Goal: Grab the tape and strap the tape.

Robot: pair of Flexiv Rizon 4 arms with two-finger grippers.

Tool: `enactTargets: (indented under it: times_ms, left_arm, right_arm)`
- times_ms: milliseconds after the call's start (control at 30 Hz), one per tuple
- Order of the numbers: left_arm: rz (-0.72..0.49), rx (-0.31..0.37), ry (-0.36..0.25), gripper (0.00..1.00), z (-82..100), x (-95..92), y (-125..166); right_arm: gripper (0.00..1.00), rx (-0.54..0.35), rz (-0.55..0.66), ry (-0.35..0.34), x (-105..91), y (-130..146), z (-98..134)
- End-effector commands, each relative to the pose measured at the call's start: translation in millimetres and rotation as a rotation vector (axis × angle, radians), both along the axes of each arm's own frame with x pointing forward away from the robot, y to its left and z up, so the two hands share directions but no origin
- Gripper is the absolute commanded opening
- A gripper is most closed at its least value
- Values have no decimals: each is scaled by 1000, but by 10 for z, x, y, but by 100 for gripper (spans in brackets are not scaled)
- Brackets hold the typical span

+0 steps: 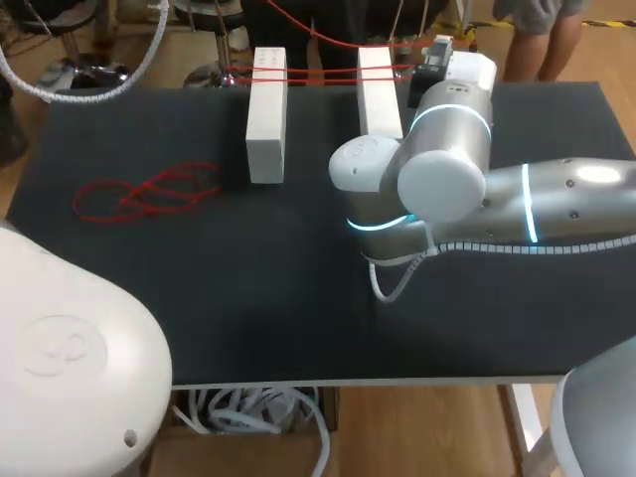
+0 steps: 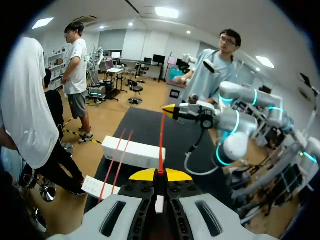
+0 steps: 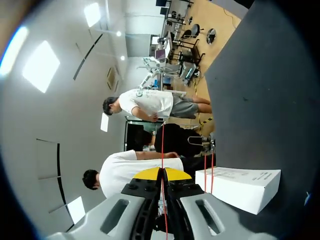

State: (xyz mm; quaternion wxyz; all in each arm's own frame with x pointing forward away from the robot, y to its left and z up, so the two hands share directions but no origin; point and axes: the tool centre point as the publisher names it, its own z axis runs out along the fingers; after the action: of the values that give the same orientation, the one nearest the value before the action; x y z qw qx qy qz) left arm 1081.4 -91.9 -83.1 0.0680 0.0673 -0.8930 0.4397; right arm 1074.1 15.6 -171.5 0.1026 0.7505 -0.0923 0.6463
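Thin red tape [image 1: 318, 72] runs in taut, string-like strands from the left white block [image 1: 266, 114] to a second white block [image 1: 380, 94] just beside it. Both are matte rectangular bricks on the flat black table [image 1: 298, 318]. A loose red tangle [image 1: 149, 191] lies well left of the left white block. My left gripper [image 2: 160, 175] is pinched closed on one red strand, yellow tips together; only its own wrist view shows that. My right gripper [image 3: 162, 173] is also clamped on a strand, on the second block's far side from the left white block. The left wrist view adds that the strand runs straight to the right gripper's yellow tip.
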Motion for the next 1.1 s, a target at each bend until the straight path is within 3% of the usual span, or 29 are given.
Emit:
enactTargets:
  times_ms: [33, 267, 533, 733, 1100]
  left_arm:
    - [-14, 187, -38, 0, 62, -46, -150]
    - [-21, 218, -76, 0, 34, -54, -400]
    - [-75, 229, -48, 0, -65, -98, -635]
    - [-94, 281, -18, 0, -44, -106, -774]
    - [-106, 292, -1, 0, -24, -103, -791]
  right_arm:
    - [0, 1, 3, 6, -4, -16, 27]
    - [0, 1, 3, 6, -4, -16, 27]
    - [0, 1, 3, 6, -4, -16, 27]
    - [0, 1, 3, 6, -4, -16, 27]
    - [0, 1, 3, 6, -4, -16, 27]
